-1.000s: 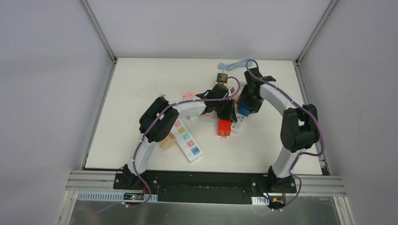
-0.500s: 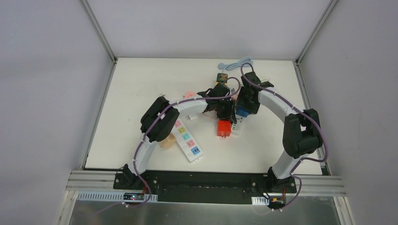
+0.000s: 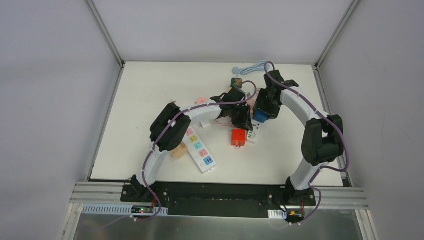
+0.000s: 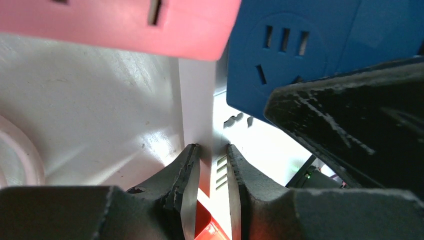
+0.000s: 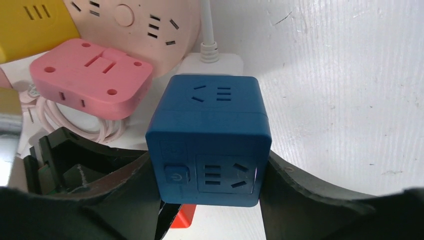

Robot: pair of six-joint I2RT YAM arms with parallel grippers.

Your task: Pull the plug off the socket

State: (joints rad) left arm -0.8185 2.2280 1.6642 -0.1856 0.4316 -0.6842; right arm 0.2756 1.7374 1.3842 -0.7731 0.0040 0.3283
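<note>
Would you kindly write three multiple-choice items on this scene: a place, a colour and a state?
1. The red cube lies: A. on the multicoloured strip; B. closer to the table's near edge than the blue cube; C. at the far left corner.
2. The cube between the right claw's fingers is: A. yellow; B. red; C. blue.
3. The right claw is: A. shut on the blue cube; B. open, clear of everything; C. out of view.
Answers: 1 B, the top view shows it below the blue cube; 2 C, the right wrist view shows blue; 3 A, both fingers press its sides.
</note>
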